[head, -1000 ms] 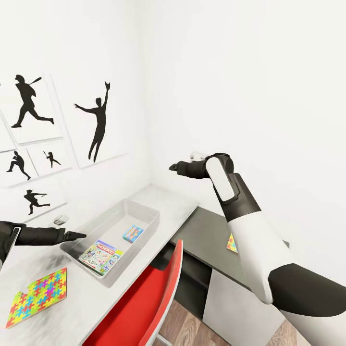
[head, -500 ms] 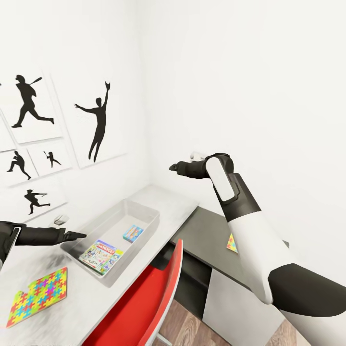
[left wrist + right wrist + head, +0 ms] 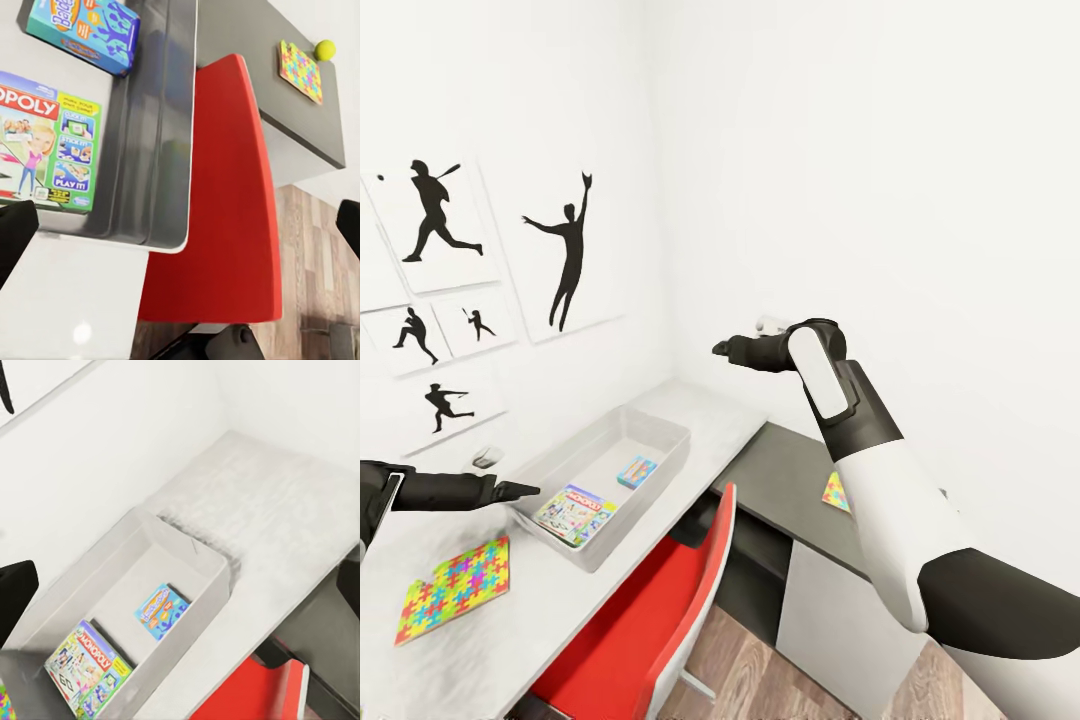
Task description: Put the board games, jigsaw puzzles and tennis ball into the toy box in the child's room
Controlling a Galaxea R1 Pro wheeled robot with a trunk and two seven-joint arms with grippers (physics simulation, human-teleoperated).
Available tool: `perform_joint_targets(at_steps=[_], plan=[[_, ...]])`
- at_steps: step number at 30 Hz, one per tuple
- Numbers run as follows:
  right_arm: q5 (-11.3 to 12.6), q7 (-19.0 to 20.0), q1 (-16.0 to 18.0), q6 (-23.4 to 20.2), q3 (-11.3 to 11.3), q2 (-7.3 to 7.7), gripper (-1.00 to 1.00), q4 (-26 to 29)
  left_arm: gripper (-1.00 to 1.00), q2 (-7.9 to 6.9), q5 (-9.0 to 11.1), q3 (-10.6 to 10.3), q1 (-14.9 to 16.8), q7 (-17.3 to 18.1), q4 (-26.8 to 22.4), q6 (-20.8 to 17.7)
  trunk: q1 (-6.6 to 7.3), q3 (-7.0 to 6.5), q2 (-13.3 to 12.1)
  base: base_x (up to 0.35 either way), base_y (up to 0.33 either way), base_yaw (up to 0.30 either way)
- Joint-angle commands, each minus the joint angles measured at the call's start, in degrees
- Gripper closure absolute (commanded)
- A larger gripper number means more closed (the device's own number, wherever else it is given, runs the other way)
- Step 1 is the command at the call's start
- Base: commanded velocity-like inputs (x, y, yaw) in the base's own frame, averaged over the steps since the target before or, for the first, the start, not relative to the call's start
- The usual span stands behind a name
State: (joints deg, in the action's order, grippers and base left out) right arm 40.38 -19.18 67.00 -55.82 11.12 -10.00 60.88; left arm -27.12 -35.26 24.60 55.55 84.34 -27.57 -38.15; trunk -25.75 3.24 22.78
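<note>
The toy box (image 3: 660, 432) sits on the pale desk (image 3: 710, 415) near the wall; two board games already lie flat inside it, the green Monopoly box (image 3: 574, 512) at the near end and a small blue game box (image 3: 637, 470) past it; one jigsaw puzzle (image 3: 453, 588) lies on the pale desk just beside the toy box; the other jigsaw puzzle (image 3: 301, 71) lies on the low dark part of the desk, with the tennis ball (image 3: 325, 50) close to its corner.

The left fingers (image 3: 520, 490) hang by the near corner of the toy box; they are spread apart and hold nothing; the right fingers (image 3: 180, 577) are up in the air over the desk, also spread apart and empty.

The ball is round and sits near the edge, so a small bump could send it rolling onto the wood floor (image 3: 760, 660); the puzzles are thin and flat, so fingers may slide over them and push them away; the red chair (image 3: 660, 620) stands tight against the desk, and an arm reaching low could knock it.
</note>
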Motion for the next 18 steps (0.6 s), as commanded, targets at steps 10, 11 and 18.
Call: perform_joint_targets(at_steps=[10, 11, 18], plan=[[0.58, -0.6, 0.06, -0.08, 0.02, 0.0, -1.0, 0.03, -1.0, 0.02, -0.6, 0.36, 0.08, 0.48, -0.03, -0.6, -0.04, -0.43, 0.14, -0.01, -0.003, -0.156], [0.58, -0.6, 0.06, -0.08, 0.01, 0.0, -1.0, 0.03, -1.0, 0.01, -0.6, 0.36, 0.08, 0.48, -0.03, -0.58, -0.04, -0.5, 0.14, -0.001, 0.0, -0.192], [0.58, -0.6, 0.07, -0.08, -0.04, 0.0, -1.0, 0.03, -1.0, -0.03, -0.6, 0.35, 0.08, 0.48, -1.36, -0.57, -0.04, -0.98, 0.14, 0.0, 0.0, -0.195]])
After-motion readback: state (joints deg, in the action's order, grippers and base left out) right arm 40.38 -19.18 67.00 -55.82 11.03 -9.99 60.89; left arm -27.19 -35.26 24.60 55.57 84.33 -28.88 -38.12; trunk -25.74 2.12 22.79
